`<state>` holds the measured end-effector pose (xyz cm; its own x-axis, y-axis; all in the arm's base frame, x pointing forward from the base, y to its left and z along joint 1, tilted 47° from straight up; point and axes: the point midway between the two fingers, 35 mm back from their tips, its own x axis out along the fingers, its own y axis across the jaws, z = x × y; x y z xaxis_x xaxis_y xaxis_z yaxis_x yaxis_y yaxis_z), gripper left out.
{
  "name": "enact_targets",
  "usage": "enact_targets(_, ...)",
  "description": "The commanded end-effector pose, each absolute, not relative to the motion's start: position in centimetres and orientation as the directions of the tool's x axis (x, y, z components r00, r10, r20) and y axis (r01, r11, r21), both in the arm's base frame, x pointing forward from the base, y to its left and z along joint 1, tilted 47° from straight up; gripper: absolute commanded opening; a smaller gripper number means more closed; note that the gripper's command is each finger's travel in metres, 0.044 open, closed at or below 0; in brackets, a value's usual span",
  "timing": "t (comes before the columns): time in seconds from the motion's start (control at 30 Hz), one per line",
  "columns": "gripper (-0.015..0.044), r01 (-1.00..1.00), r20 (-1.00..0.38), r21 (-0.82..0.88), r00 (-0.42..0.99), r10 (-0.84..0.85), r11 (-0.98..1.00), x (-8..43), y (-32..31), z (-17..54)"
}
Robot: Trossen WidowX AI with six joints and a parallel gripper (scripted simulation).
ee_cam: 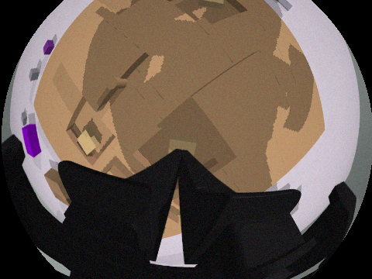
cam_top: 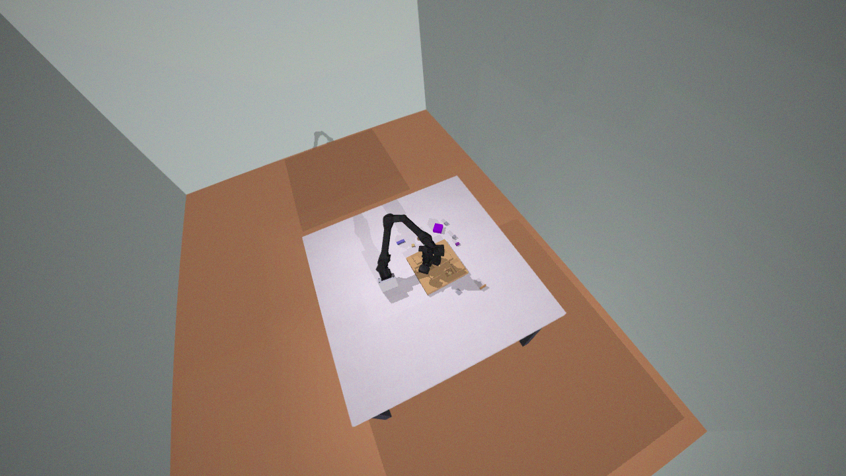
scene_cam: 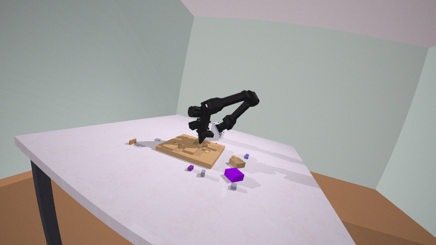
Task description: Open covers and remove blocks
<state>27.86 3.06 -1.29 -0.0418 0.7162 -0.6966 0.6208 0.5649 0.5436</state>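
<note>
The wooden puzzle board [cam_top: 421,283] [scene_cam: 195,158] [ee_cam: 288,155] lies on the table, largely in the arm's shadow. My gripper [scene_cam: 200,143] [ee_cam: 180,155] is shut, with nothing seen between its fingertips. The tips point down at the board, low over or at a shaded well. A pale yellow block [ee_cam: 182,144] shows in that well, just beyond the tips in the wrist view. A second pale block [scene_cam: 206,151] [ee_cam: 87,142] sits in an uncovered well. A third pale block [ee_cam: 213,1] shows at the wrist view's top edge. Another pale yellow block [cam_top: 412,245] [scene_cam: 233,156] rests on the table beside the board. Shadow hides the covers' exact positions.
Off the board lie a large purple block [cam_top: 437,227] [scene_cam: 234,175] [ee_cam: 31,140], a brown block [scene_cam: 237,162] [ee_cam: 56,185], a blue block [cam_top: 400,241] [scene_cam: 246,156], a small purple block [scene_cam: 190,167] [ee_cam: 49,46], several grey pieces and an orange-brown piece [cam_top: 484,287] [scene_cam: 132,141].
</note>
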Motion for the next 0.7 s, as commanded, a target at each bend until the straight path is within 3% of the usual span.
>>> enact_targets(0.0, 0.0000, 0.626, -0.692, 0.543, -0.043, 0.720, 0.559, 27.73, 3.49, -1.59)
enact_targets(0.67, 0.0000, 0.628, -0.692, 0.542, -0.043, 0.721, 0.558, 27.47, 4.30, -1.39)
